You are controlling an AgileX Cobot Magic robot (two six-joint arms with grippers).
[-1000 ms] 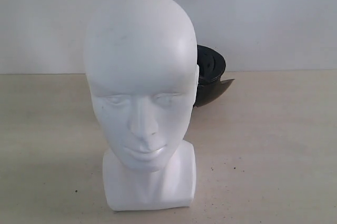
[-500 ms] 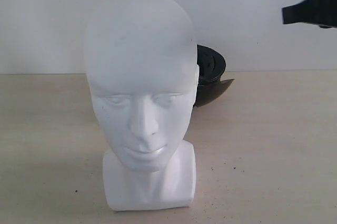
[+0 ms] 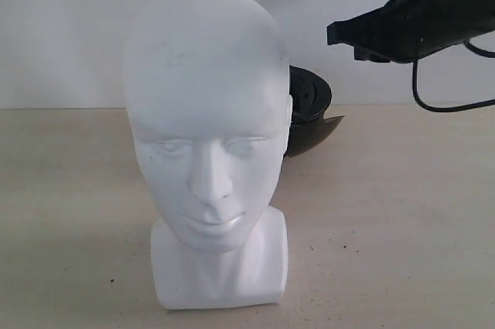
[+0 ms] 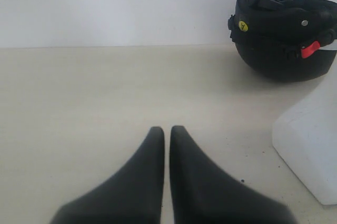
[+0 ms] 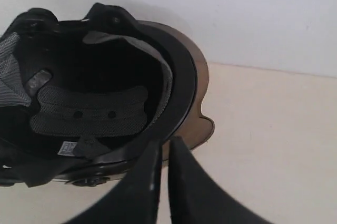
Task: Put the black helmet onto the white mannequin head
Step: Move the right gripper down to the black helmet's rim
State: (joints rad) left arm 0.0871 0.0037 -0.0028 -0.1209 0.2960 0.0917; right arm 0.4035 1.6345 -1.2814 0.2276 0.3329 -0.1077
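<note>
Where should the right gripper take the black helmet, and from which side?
Grip the black helmet by its rim, pinching the shell wall inside and out, coming down from above. It lies opening-up behind the white mannequin head, padding exposed, and the right gripper hangs over that edge. Avoid the thin visor.

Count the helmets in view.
1: the black helmet lies opening-up on the table behind the white mannequin head, which covers part of it and could hide another.
</note>
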